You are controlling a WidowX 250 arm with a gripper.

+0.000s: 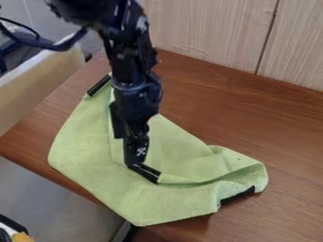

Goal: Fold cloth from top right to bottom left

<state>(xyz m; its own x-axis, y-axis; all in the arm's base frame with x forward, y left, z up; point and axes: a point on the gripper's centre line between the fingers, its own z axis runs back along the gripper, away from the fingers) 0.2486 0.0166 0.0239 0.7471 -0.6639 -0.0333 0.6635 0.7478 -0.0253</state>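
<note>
- Fingers point down onto the green cloth, their ends at the turned-over layer; whether they are apart or clamped on fabric, I cannot tell.
- Spread beneath and around them, the cloth has its upper layer folded across, just right of the fingers. A dark strip lies at their ends, seemingly the marked corner of that layer.
- Below and right of the fingers, the layer bunches into a raised fold by another dark strip. If left slack, that bulge could spring back or set as a crooked crease.
- Should the grip be weak, the corner could slip free short of the bottom left; lifting away with fabric caught would probably undo the fold.
- Left and below the fingers, the cloth comes right up to the edge of the counter. Too strong a pull that way could drag the bottom layer along, even over the edge.
- Beyond the fingers, behind the counter, stands a pale wood panel, well apart from the fold.
</note>
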